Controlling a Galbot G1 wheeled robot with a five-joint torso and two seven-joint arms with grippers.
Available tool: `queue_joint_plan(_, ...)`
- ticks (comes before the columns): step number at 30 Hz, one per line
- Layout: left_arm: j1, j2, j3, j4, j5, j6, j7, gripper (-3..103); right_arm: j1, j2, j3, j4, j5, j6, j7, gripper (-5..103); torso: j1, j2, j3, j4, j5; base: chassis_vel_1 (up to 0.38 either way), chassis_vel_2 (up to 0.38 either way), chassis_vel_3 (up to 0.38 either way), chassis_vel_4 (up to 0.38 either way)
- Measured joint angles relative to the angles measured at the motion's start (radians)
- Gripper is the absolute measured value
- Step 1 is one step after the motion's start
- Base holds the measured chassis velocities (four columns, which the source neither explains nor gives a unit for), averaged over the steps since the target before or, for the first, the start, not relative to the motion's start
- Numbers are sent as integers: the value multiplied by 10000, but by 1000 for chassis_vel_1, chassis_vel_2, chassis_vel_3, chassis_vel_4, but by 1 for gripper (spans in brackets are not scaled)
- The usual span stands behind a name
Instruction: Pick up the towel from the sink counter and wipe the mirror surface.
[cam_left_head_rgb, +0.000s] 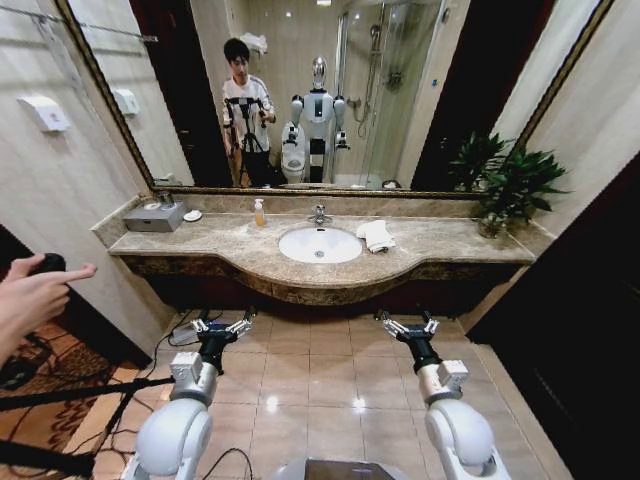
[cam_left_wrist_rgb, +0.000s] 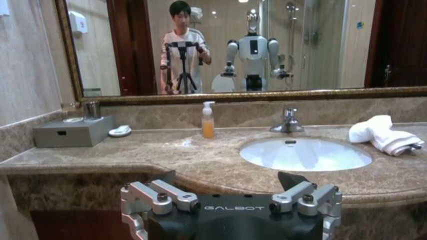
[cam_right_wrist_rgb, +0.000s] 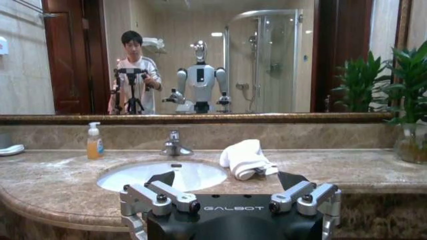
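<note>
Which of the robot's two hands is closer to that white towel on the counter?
The right hand. The towel lies on the sink counter right of the basin, roughly ahead of that hand; the left hand hangs on the basin's far side.

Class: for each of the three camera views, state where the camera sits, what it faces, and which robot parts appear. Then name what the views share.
Head view: high, looking down at the sink counter and mirror; left gripper and right gripper show, open.
Left wrist view: low, facing the counter; left gripper.
Right wrist view: low, facing the towel; right gripper.
Shared: towel, basin, mirror.
</note>
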Motion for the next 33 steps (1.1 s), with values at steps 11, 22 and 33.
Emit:
queue_joint_plan(11,0,0,0,0,0,0,0,100,49,90,434,34,175,-194,-307,100,0,0,0,0,0,0,0,0,0)
queue_joint_plan(22,0,0,0,0,0,0,0,100,114,9,573,50,233,-315,-368,100,0,0,0,0,0,0,0,0,0)
queue_joint_plan(33,0,0,0,0,0,0,0,100,204,30,530,-29,211,-343,-412,100,-1,1,0,0,0,0,0,0,0)
